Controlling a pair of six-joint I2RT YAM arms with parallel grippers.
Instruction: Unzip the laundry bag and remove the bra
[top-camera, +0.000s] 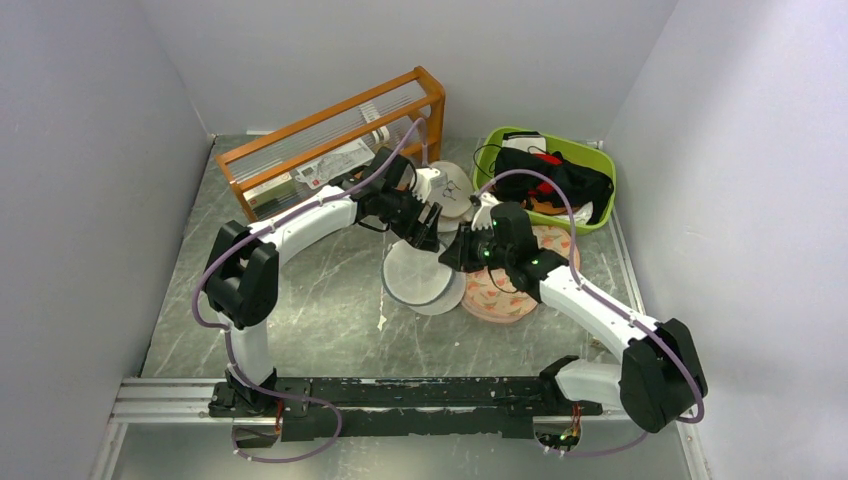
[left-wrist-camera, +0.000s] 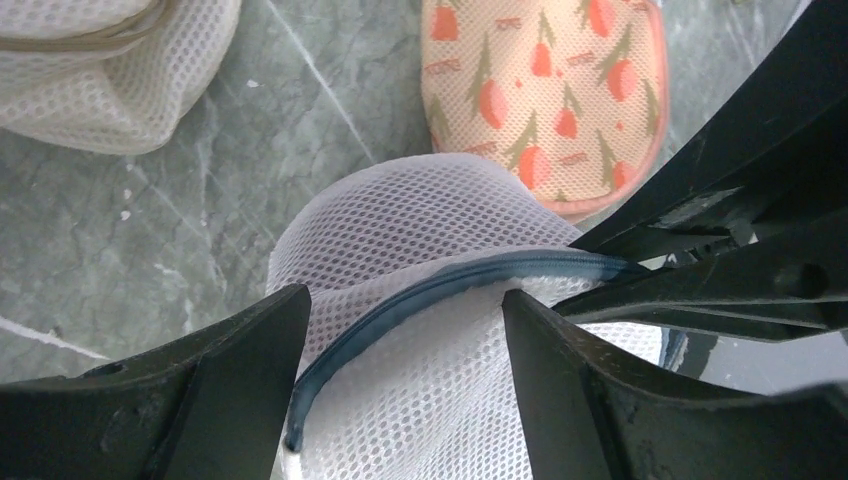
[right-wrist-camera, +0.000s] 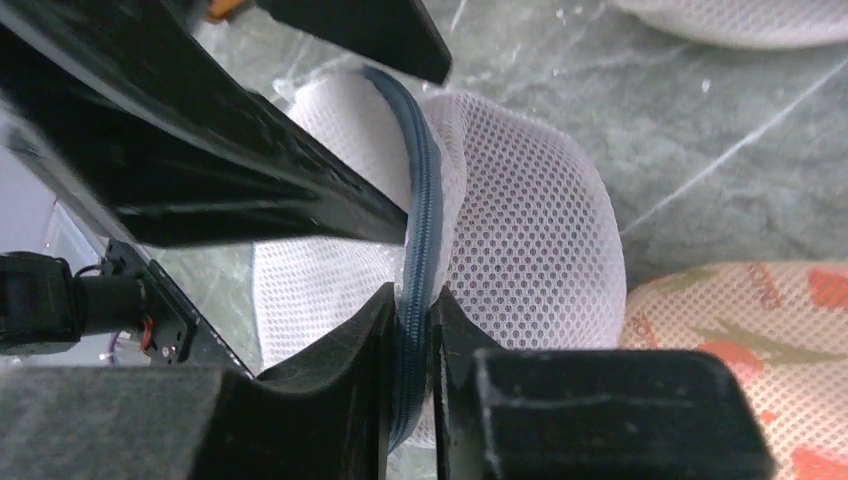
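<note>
Mesh of the laundry bag (left-wrist-camera: 400, 230) hides whatever lies inside.

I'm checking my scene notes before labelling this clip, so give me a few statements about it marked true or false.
1. The right hand pinches the laundry bag at its dark zip edge. True.
2. The laundry bag sits inside the green basket. False: it lies on the table; the basket holds black clothing.
3. A peach pad with orange prints lies beside the laundry bag. True.
4. The wooden rack stands at the table's near edge. False: it stands at the far left, by the back wall.
</note>
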